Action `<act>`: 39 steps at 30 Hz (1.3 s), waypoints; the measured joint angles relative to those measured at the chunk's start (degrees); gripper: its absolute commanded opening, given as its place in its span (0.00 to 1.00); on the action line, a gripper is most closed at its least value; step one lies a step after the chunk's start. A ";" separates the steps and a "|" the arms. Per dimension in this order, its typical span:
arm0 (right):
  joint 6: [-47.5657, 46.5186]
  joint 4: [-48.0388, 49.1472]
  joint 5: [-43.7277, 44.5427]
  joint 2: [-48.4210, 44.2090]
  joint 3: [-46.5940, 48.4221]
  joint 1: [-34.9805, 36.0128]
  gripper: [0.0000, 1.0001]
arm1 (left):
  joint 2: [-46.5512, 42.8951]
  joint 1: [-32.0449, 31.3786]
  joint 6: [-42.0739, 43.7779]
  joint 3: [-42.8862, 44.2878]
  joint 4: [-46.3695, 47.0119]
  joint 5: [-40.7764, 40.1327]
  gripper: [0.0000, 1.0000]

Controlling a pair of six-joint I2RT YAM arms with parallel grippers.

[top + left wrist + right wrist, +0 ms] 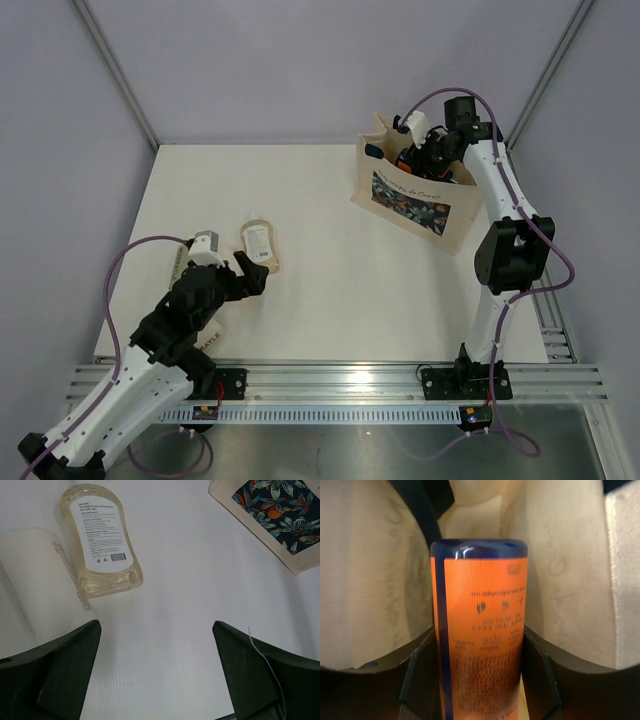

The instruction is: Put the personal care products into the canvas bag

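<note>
Over at the far right of the tabletop [330, 290], the right pincer [480, 652] is clamped on the orange tube [480, 620] inside the mouth of the canvas bag [410, 205]. Cream canvas walls flank the tube on both sides, and its dark blue end points away from the wrist, deeper into the bag. Letting go there looks like the step in hand.

At the near left, the left pincer [156, 627] hangs with its jaws spread wide and nothing between them. The clear yellowish bottle [102, 535] lies flat ahead of it and off to its left, label up, its long axis running roughly away from the fingers. A cream-white tube [35, 580] lies just beside the bottle, further left. The left arm is by far the nearer to both, so that pick-up likely falls to it, after a leftward shift to centre on the bottle.
</note>
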 measured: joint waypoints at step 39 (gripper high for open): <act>22.10 9.90 -15.69 -31.52 -18.97 -6.93 1.00 | 82.05 9.42 -0.72 42.47 -10.21 -16.46 0.99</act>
